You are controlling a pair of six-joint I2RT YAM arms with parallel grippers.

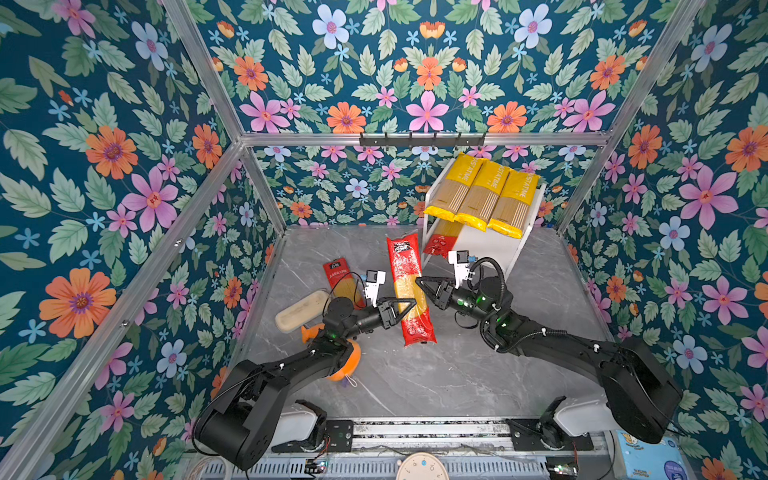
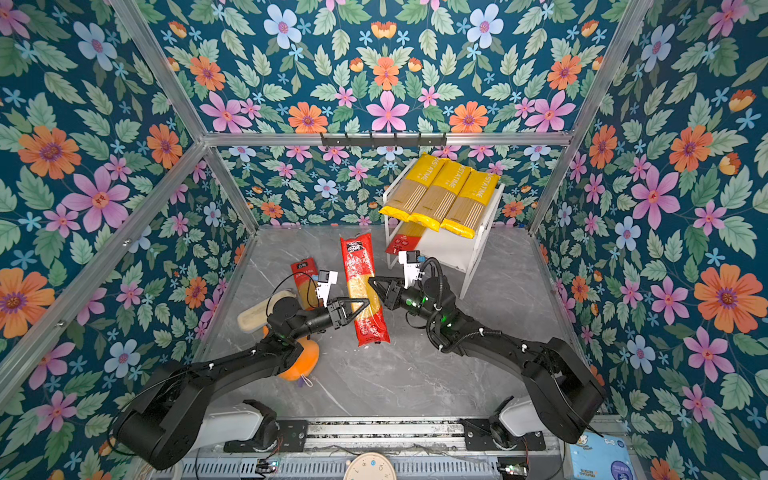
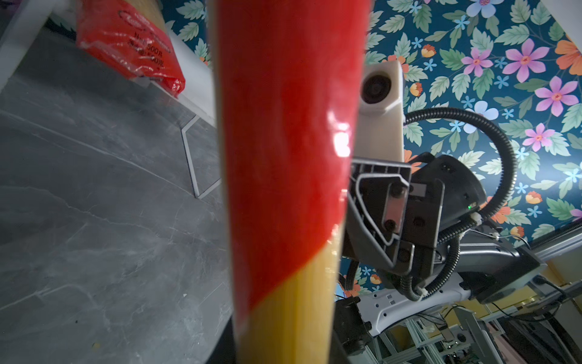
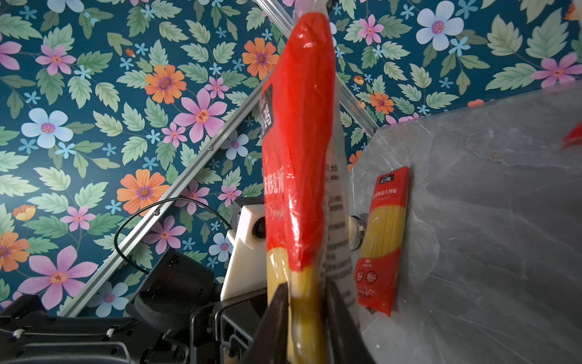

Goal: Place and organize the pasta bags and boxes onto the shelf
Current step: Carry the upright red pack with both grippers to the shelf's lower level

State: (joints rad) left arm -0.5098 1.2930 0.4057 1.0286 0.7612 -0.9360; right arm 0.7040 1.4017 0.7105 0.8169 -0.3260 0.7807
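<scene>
**Hands.** In both top views the left hand [image 1: 413, 301] [image 2: 367, 301] and the right hand [image 1: 419, 282] [image 2: 371, 281] meet at the held pack [image 1: 409, 291] [image 2: 363, 291] from opposite sides, over the middle of the desk [image 1: 436, 374] [image 2: 395, 374].
- Left hand: the jaws are closed across the pack's left edge, at its clear yellow middle.
- Right hand: in the right wrist view its fingers [image 4: 277, 315] stand close on either side of the pack's [image 4: 299, 141] yellow section. Whether they press on it cannot be told.

**Held pack.** It is red-ended and raised off the desk. Its far end tilts toward the back wall. In the left wrist view it [image 3: 283, 157] fills the centre of the frame.

**Other packs.**
- Three yellow packs [image 1: 482, 195] [image 2: 442, 193] lie side by side, touching, on the top board of the shelf [image 1: 486, 245] [image 2: 449, 249] at the back right.
- The shelved pack [image 1: 440, 243] [image 2: 401, 243] [image 3: 129, 47], red-ended, lies on the lower board, with its near end over the front edge.
- The loose pack [image 1: 340, 278] [image 2: 305, 278] [image 4: 382, 239] lies flat on the desk, left of the held pack and partly under the left arm.

**Other items.** A beige loaf [image 1: 301, 316] lies at the desk's left edge. An orange plush [image 1: 345, 361] sits just in front of it, under the left arm.
</scene>
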